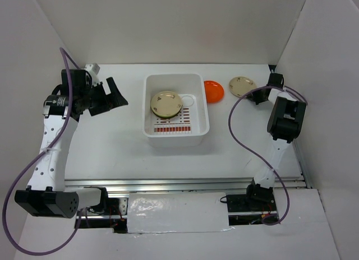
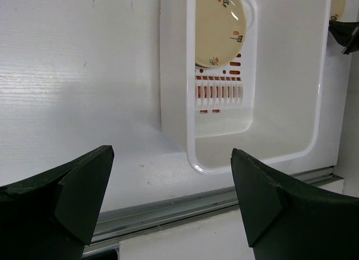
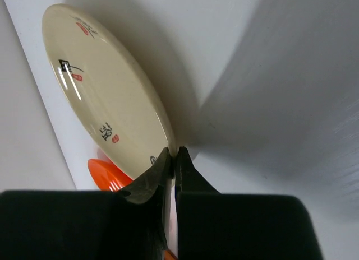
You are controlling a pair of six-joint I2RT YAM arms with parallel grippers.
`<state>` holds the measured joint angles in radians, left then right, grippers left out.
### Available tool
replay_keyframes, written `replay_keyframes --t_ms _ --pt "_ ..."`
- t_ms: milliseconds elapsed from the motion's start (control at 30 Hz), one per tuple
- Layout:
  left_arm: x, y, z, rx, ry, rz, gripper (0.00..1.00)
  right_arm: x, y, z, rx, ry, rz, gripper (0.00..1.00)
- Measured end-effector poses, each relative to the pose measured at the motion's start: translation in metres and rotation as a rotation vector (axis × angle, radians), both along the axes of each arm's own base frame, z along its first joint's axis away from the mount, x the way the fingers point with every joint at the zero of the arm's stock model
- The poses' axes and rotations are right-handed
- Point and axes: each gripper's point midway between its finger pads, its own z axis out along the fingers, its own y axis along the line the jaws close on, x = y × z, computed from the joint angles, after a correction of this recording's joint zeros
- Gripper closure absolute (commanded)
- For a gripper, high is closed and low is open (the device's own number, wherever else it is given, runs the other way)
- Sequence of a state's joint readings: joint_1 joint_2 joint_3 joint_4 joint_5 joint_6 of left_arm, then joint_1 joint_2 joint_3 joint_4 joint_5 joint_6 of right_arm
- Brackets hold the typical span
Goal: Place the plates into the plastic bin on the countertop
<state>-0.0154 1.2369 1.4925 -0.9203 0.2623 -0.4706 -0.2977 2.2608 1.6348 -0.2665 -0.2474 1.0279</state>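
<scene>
A cream plate (image 1: pixel 166 103) lies in the plastic bin (image 1: pixel 147 106), left end effector (image 1: pixel 115 92) gaping beside it. Right of the bin, past an orange plate (image 1: pixel 213 91), the right end effector (image 3: pixel 174 154) pinches a second cream plate (image 3: pixel 106 86)'s rim; lifting likely comes next.

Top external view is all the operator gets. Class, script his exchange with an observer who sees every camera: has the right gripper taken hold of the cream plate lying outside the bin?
Operator: From above, the right gripper meets the round cream plate lying right of the white rectangular plastic bin. Is it gripped?
Observer: Yes. The right wrist view shows both fingers pinched shut on the plate's rim.
Operator: And the left gripper?
Observer: In the left wrist view its jaws stand wide apart with nothing between them.
</scene>
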Motion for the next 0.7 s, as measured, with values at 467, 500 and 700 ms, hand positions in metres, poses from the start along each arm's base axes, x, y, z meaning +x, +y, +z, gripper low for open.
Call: replay_keyframes --t_ms 467,500,700 --pt "0.005 0.01 0.019 0.033 -0.041 0.044 0.01 -0.012 0.018 0.107 -0.115 -0.135 -0.021 1.0" --pt "0.005 0.011 0.02 0.035 -0.042 0.047 0.01 -0.013 0.026 0.133 -0.144 -0.178 -0.001 1.0" --pt "0.0 0.013 0.015 0.044 -0.036 0.059 0.01 -0.041 0.13 0.274 -0.233 -0.473 0.247 1.0"
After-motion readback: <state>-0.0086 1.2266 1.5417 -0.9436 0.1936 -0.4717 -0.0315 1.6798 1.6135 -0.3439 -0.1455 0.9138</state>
